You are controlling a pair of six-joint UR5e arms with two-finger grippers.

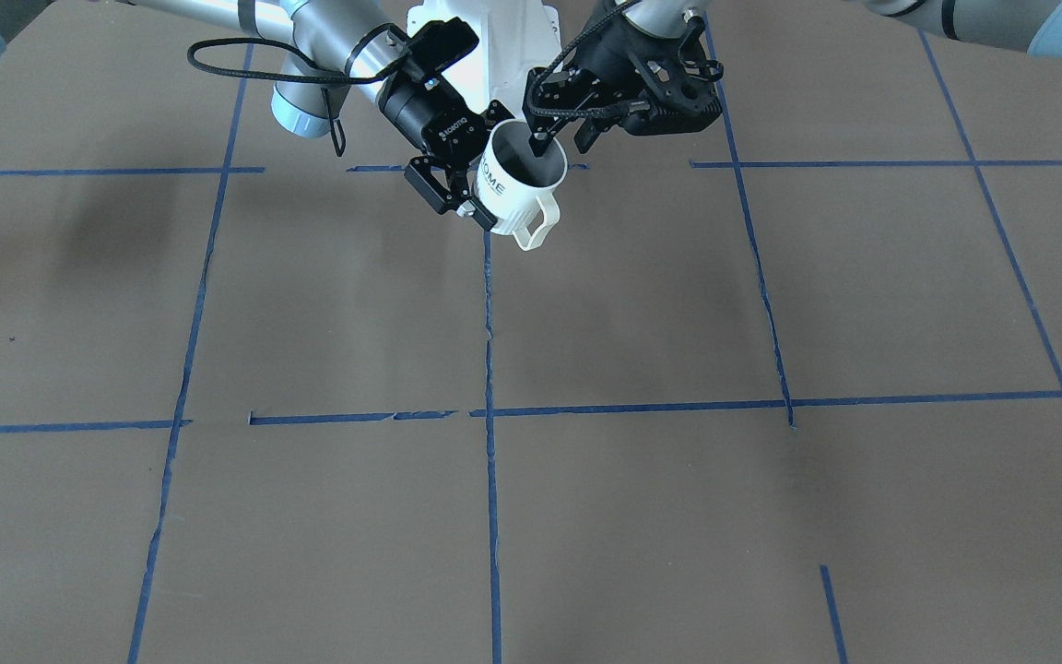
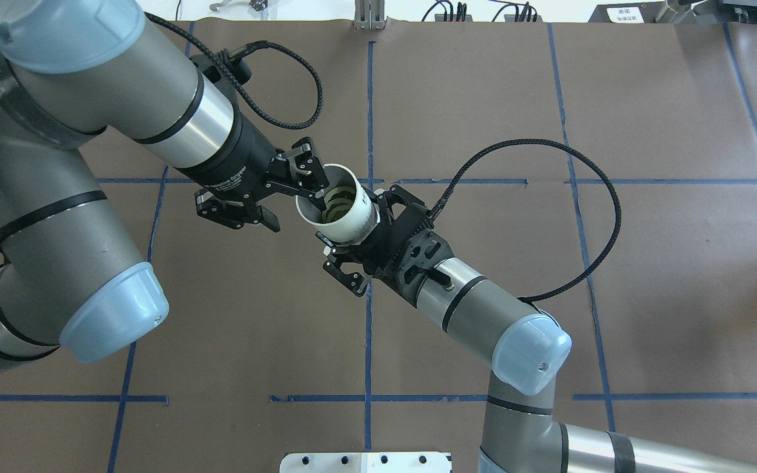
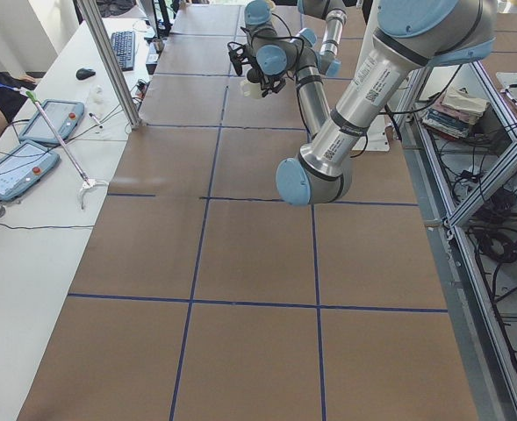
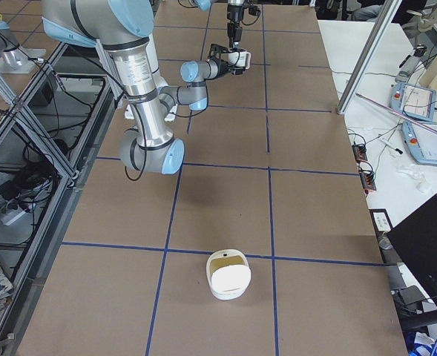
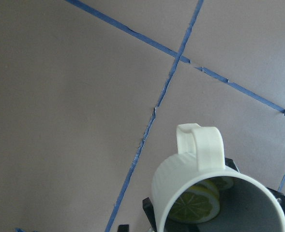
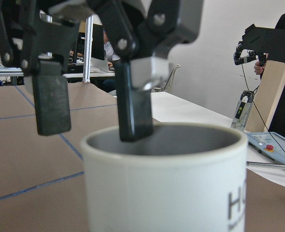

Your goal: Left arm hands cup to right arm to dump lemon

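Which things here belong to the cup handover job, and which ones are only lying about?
For the job: cup, lemon inside it, left claw (open at the rim), right claw (shut on the cup).

Lying about: bowl on the table (perhaps the dump spot; I cannot tell), tablets, keyboard, laptop.

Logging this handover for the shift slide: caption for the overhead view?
Mid-air handover: right claw grips the cup while the open left claw straddles its rim, lemon slices inside.
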